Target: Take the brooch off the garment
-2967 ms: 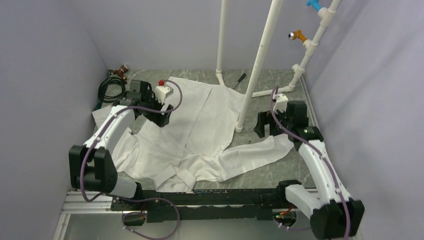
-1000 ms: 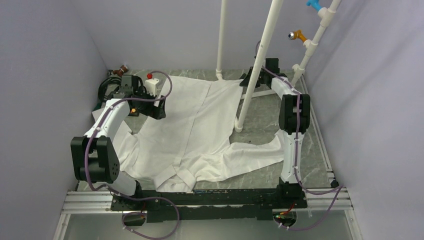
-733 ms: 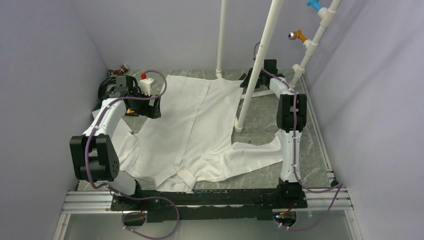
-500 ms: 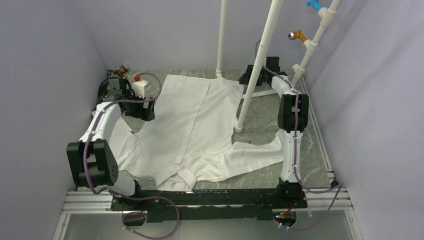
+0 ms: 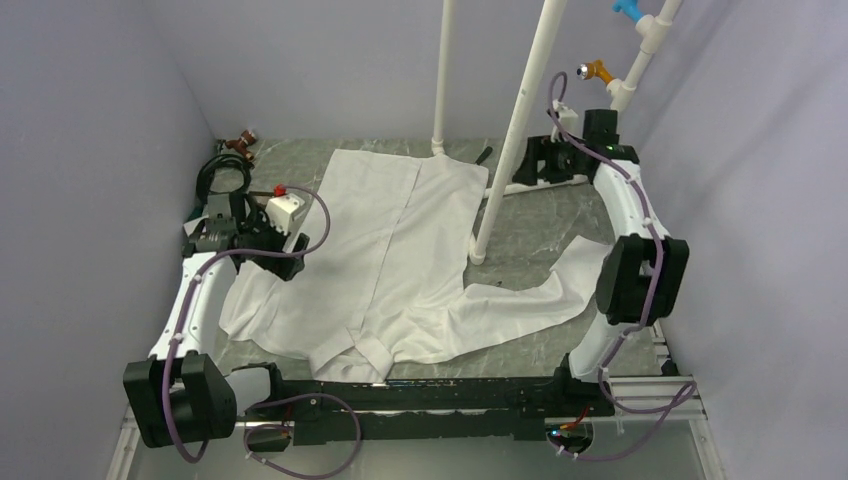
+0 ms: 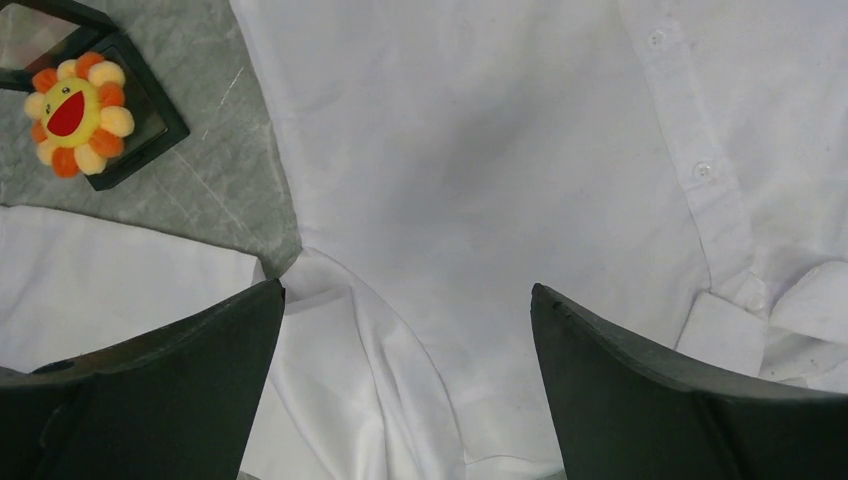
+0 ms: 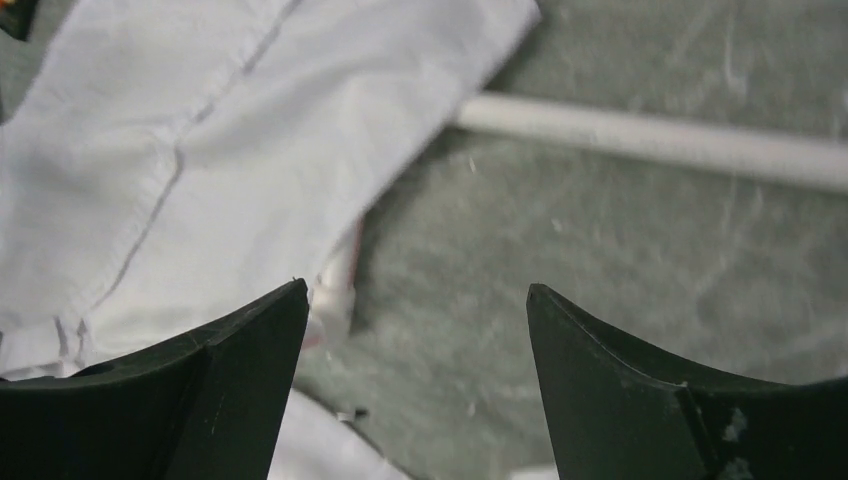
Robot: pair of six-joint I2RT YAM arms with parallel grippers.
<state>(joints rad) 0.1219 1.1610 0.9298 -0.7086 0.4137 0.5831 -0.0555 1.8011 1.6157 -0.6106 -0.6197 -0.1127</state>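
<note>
The brooch (image 6: 78, 112), an orange and yellow flower with a red centre, lies in a small black box (image 6: 140, 135) on the grey table, off the garment's edge. It is hidden under my left arm in the top view. The garment (image 5: 400, 250), a large white shirt, lies spread flat and also shows in the left wrist view (image 6: 480, 180) and the right wrist view (image 7: 170, 150). My left gripper (image 5: 283, 264) is open and empty above the shirt's sleeve seam (image 6: 408, 292). My right gripper (image 5: 532, 165) is open and empty over bare table at the shirt's far hem (image 7: 417, 292).
A white pipe rack stands at the back, with one upright (image 5: 508, 150) in front of my right gripper and a base pipe (image 7: 660, 135) on the table. Orange (image 5: 598, 70) and blue (image 5: 625, 8) hooks stick out high up. A black cable coil (image 5: 222, 180) lies far left.
An orange spot showed at my left gripper a second ago; the brooch now lies in the black box and the gripper has drawn back over the shirt. My right arm swung right of the upright.
</note>
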